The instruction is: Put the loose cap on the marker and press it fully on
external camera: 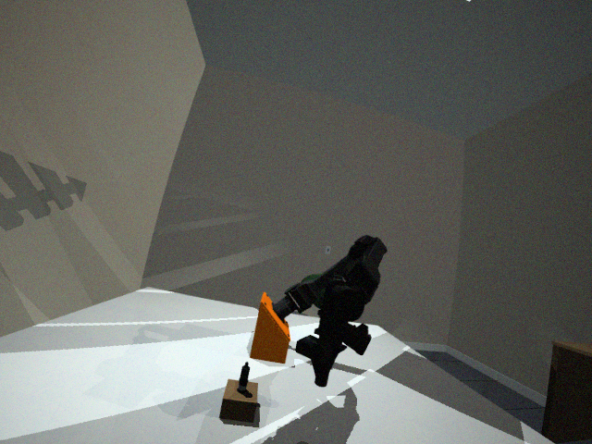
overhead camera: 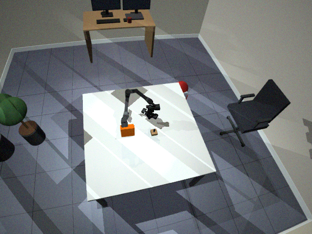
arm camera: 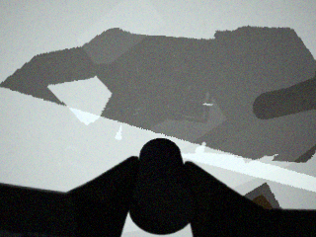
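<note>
Claw (arm camera: 160, 217) clamped on dark cap (arm camera: 159, 190), raised off white bench (overhead camera: 151, 176), well inside its edges. Marker (external camera: 244, 377) upright in brown holder block (external camera: 239, 406), uncapped, near arm's orange base (overhead camera: 127, 130), apart from claw. Plenty of open bench toward near edge. Tiled floor (overhead camera: 50, 75), wooden desk (overhead camera: 118, 24), black chair (overhead camera: 259, 108), potted plant (overhead camera: 12, 110) well off.

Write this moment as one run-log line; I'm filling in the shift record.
phase: cap grasped | gripper: shut on cap | marker: upright in holder block, uncapped | next: carry cap over marker
</note>
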You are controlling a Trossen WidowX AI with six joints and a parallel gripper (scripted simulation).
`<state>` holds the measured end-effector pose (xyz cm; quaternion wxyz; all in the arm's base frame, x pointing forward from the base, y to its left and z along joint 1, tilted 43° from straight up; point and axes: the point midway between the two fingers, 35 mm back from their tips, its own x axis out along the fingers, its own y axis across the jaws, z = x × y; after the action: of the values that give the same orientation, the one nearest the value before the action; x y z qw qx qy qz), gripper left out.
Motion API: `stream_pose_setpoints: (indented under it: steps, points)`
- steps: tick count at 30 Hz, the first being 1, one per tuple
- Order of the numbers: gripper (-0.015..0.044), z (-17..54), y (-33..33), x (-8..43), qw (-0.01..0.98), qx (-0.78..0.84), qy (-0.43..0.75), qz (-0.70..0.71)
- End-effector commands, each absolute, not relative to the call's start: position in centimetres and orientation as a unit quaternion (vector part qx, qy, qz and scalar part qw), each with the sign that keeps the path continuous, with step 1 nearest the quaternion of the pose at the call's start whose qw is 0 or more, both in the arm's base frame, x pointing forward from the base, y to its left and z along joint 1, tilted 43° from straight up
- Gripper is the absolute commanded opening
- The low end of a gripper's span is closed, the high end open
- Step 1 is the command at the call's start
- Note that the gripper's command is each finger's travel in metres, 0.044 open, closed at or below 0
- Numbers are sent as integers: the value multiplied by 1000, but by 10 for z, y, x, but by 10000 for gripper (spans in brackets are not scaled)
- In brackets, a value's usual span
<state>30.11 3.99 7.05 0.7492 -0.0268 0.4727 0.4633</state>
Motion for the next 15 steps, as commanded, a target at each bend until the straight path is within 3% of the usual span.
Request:
stream_pose_setpoints:
  steps: [1,15]
  points:
    - [0,65,27,306,751,-29,472,460]
    - [0,45,-25,317,755,-30,483,443]
